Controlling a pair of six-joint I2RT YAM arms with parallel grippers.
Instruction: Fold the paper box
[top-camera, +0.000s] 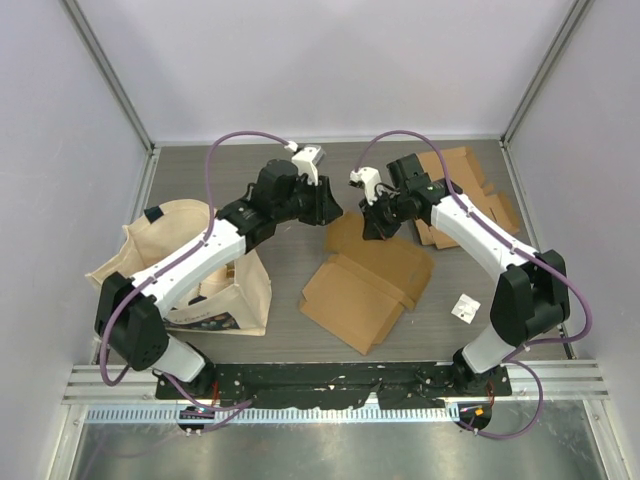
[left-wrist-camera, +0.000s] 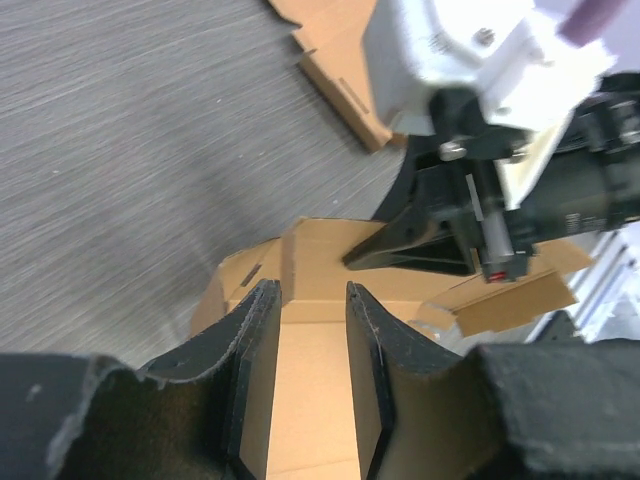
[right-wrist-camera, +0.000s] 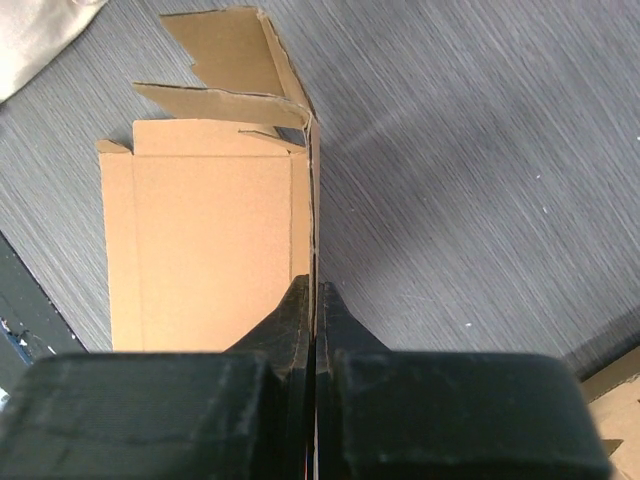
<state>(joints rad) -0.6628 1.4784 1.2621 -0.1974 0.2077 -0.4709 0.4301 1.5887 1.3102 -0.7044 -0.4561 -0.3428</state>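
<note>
The brown cardboard box blank (top-camera: 365, 280) lies mostly flat at the table's middle. My right gripper (top-camera: 372, 225) is at its far edge, shut on a side flap that stands upright. In the right wrist view the gripper (right-wrist-camera: 314, 295) pinches this thin flap (right-wrist-camera: 312, 190) edge-on, with the flat panel (right-wrist-camera: 210, 240) to its left. My left gripper (top-camera: 330, 210) is open just left of the right one, over the blank's far corner. In the left wrist view its fingers (left-wrist-camera: 312, 300) are spread over the cardboard (left-wrist-camera: 310, 400), holding nothing, and the right gripper (left-wrist-camera: 420, 245) shows beyond.
A stack of flat cardboard blanks (top-camera: 470, 190) lies at the back right. A beige tote bag (top-camera: 190, 265) stands at the left. A small white tag (top-camera: 465, 308) lies right of the blank. White walls enclose the table.
</note>
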